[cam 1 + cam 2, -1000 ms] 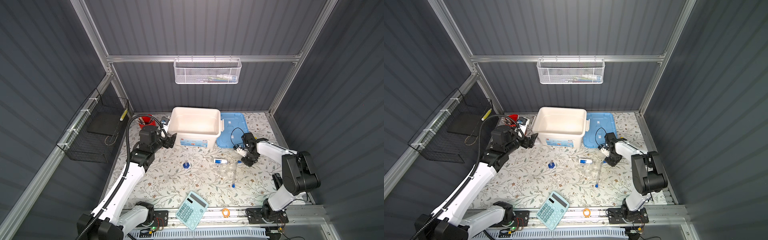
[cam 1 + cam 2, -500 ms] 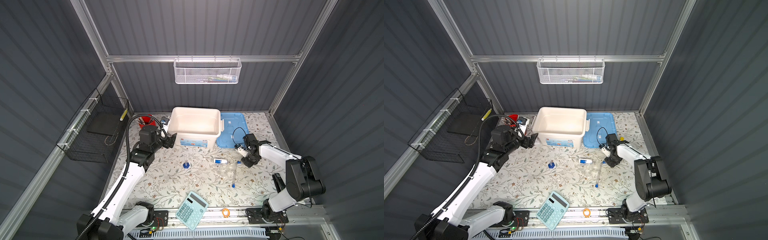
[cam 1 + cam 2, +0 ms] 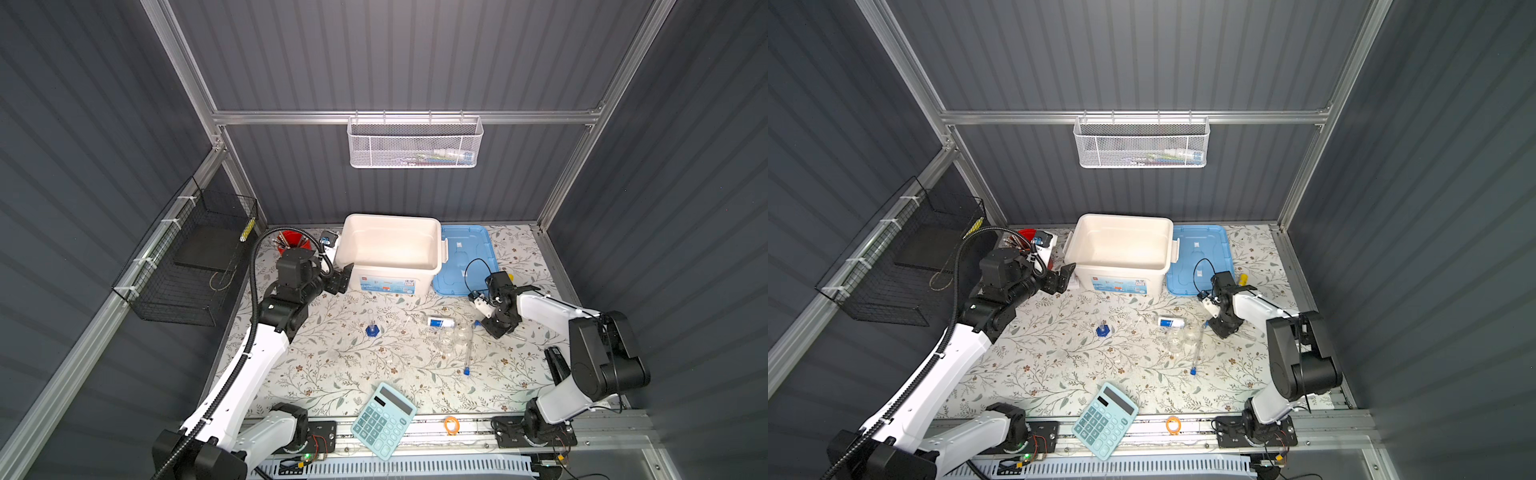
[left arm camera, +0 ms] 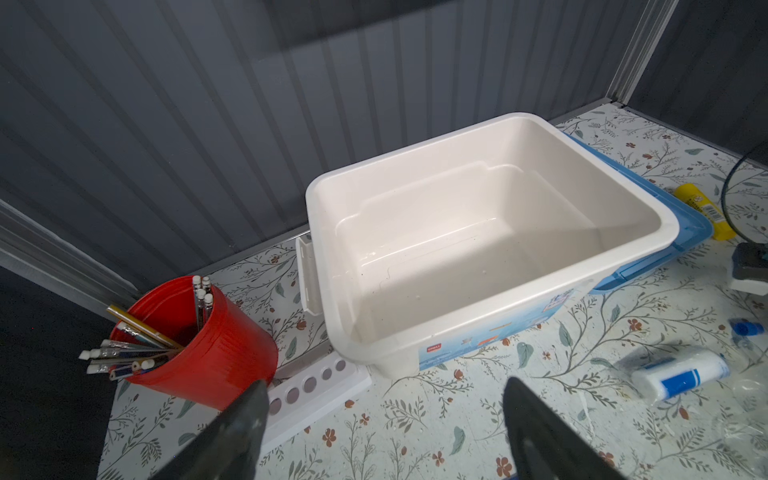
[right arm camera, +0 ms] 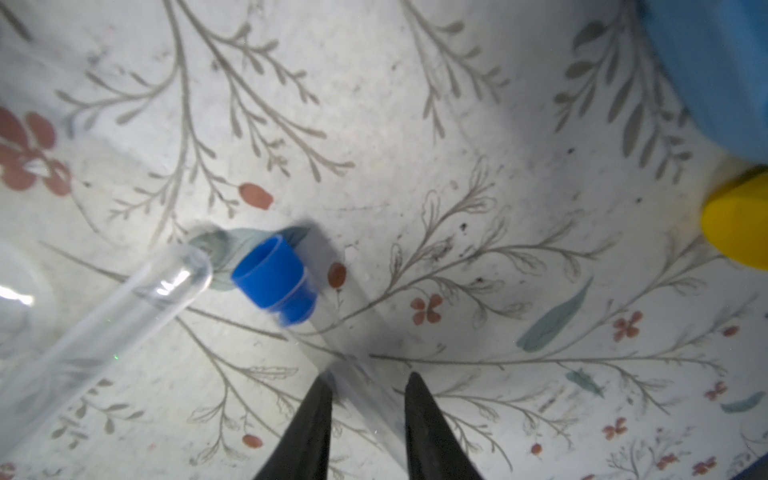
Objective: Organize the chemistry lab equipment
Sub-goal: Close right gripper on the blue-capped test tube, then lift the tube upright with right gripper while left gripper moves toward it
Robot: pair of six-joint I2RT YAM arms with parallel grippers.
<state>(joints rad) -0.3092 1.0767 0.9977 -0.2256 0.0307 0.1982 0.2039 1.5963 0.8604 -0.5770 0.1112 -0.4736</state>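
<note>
The right end effector sits low over the floral desk. Its fingers are narrowed onto the clear body of a blue-capped test tube, and both look to be against the wall, back from the cap. A smooth round tube will likely slip, so I would lift it straight and slowly. It should stay level until it clears the second test tube, lying just beside the cap, and the clear flasks near that. The left end effector hangs spread wide and empty by the front left corner of the white bin, near the white test-tube rack (probably the tube's home, though the bin may be). Open desk, but for a white bottle, lies between the flasks and the bin — the easy lane. The blue lid and a yellow capped item crowd the far side.
</note>
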